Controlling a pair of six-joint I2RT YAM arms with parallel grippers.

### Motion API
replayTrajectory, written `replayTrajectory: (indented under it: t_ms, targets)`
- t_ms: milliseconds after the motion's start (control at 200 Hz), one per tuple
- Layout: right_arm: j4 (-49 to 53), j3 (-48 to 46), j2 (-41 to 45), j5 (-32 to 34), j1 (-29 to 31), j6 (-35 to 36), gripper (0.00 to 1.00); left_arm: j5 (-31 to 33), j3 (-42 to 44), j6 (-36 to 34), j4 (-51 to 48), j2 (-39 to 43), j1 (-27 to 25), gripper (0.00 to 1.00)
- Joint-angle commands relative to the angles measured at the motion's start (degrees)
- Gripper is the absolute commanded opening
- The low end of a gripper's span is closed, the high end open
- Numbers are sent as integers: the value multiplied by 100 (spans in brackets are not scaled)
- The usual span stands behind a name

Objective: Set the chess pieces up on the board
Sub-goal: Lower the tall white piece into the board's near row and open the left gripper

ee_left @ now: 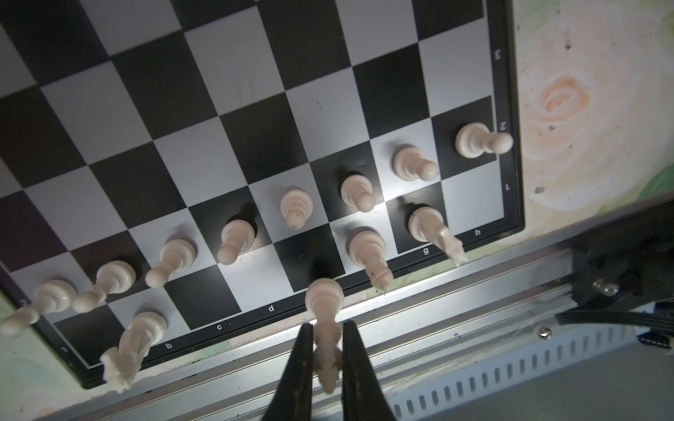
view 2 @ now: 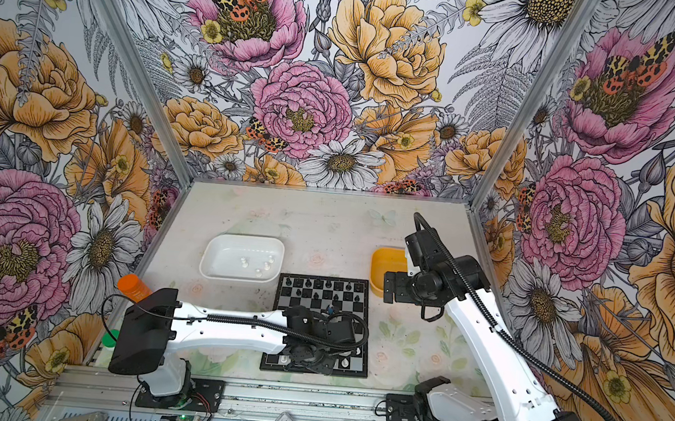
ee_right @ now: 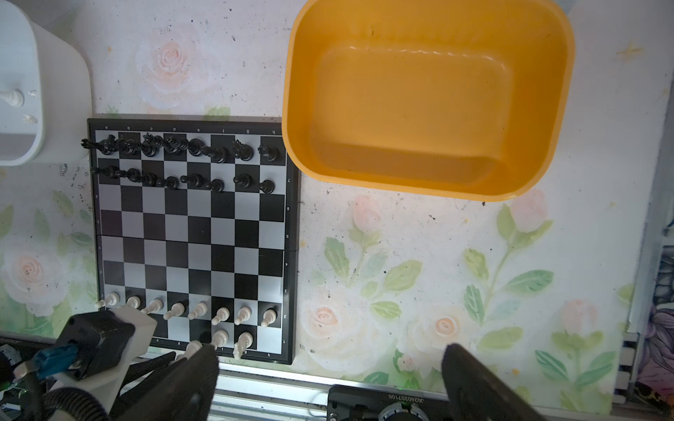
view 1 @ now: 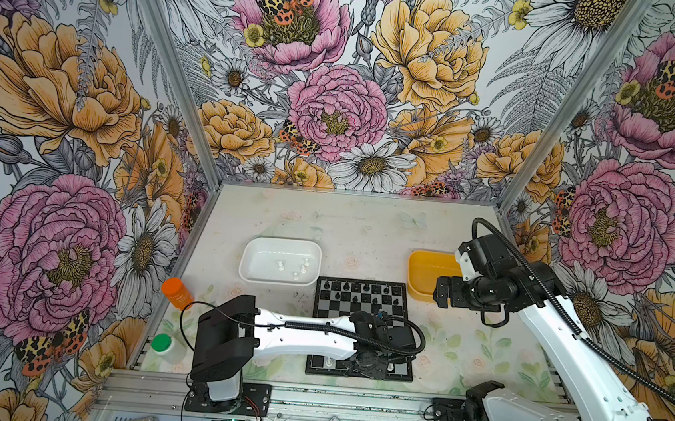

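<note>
The left claw [ee_left: 327, 325] is hanging low over the near edge of the board [ee_left: 255, 109] and is pinching a tall white piece [ee_left: 324, 302] by its upper half, its two black fingers [ee_left: 301, 368] pressing on either side. The base of that piece is sitting at the e file of the nearest row, right by the rim, though I cannot tell whether it is touching the square. Eight white pawns [ee_left: 297, 204] are standing in a line on the second row. On the nearest row a knight [ee_left: 140, 331] is standing on b, a bishop [ee_left: 366, 249] on f and a second knight [ee_left: 425, 224] on g. At the far side the black pieces [ee_right: 219, 155] are standing in two rows. The right claw [ee_right: 330, 349] is hovering above the surface [ee_right: 401, 255], to the right of the board and near the yellow tray [ee_right: 430, 109] — its jaws are standing spread wide, gripping nothing. The white tray [view 1: 261, 255] is lying just beyond the board's far left corner, and a few white chessmen [view 1: 279, 265] are sitting in it.
</note>
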State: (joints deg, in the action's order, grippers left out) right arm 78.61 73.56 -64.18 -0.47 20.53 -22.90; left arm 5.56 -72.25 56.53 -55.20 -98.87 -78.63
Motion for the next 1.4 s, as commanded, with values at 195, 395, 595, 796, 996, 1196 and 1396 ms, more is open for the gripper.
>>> replayTrajectory:
  t_ms: [195,395,595,796,996,1196,1396]
  targets:
    - [99,115,164,135,-71,92,98,208,-245,-151,62,-149,50,12]
    - [120,139,153,149,-110,131,98,247,-234,-151,62,-185,50,12]
    - [129,136,178,152,-120,144,98,294,-265,-166,62,-211,102,12]
    - [155,174,196,152,-144,158,98,307,-216,-219,55,-168,177,12]
    - [159,176,170,148,-162,163,98,261,-187,-213,53,-133,190,14]
    - [155,150,155,135,-163,154,98,235,-143,-187,53,-141,169,17]
    - [155,124,152,90,-167,136,98,277,-132,-174,53,-76,164,31]
